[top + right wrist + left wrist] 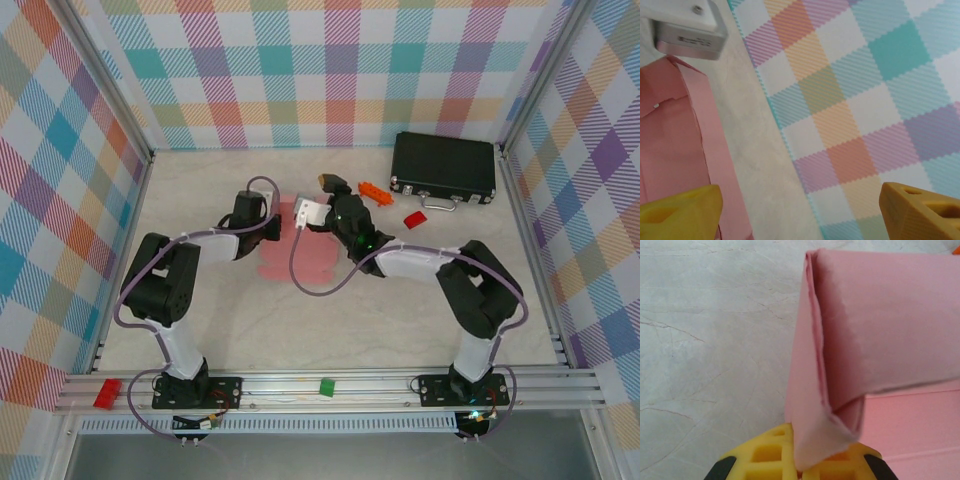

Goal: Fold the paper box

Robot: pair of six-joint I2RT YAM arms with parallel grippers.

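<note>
My left gripper (799,462) pinches a raised wall of the paper box (880,315) on the table (420,320), right gripper (800,212) wide and empty beside it; mid-fold, I judge it next needs another flap.

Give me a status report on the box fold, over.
Left gripper shut on a raised flap of the paper box. Right gripper open, empty. Black case and orange piece lie apart, farther back.

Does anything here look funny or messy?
Nothing is spilled or broken. The paper box is only half folded: one flap stands up, pinched in the left hand, with its corner a bit crumpled. An orange piece and a red piece lie loose beside the black case.
</note>
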